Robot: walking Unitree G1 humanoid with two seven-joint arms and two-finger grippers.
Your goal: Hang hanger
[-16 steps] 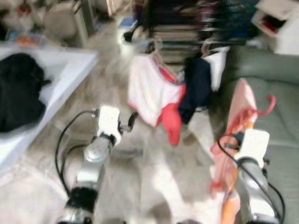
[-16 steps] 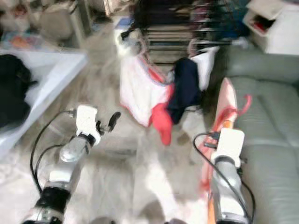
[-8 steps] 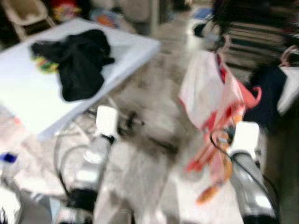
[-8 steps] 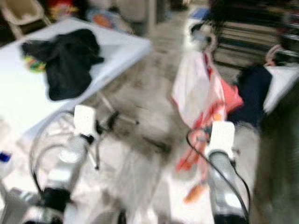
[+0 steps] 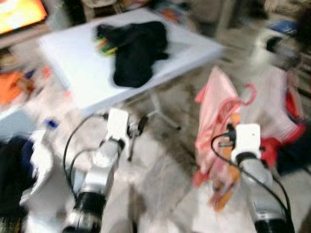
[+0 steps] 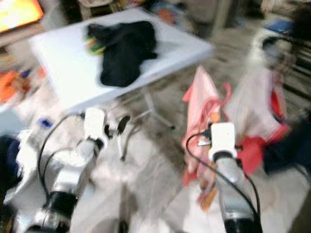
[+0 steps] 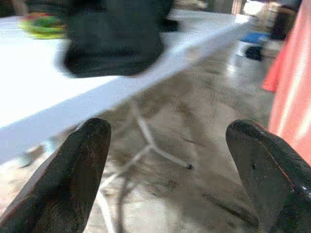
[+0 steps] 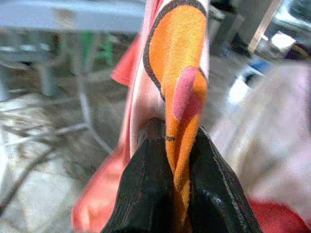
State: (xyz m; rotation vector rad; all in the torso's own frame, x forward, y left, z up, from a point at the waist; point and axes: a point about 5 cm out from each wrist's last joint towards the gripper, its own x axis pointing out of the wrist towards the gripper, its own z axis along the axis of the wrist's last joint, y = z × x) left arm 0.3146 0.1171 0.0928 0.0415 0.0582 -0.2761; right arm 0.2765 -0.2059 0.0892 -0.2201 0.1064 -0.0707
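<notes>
I see the pink hanger (image 5: 249, 93) with its pink garment (image 5: 216, 116) just above my right gripper (image 8: 170, 194), which is clamped on the cloth. The garment hangs long and vertical, hook at the top. My left gripper (image 7: 170, 165) is spread wide and carries nothing, near the white table (image 5: 77, 73). The right arm must do the hanging, I think.

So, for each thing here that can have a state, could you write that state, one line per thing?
Left tool: open, holding nothing, above the floor near the table.
Right tool: shut on the pink garment.
Pink garment: on a pink hanger, hanging from the right tool, not yet hung up.
Black garment: crumpled, lying on the white table.
Screen: lit, orange.
</notes>
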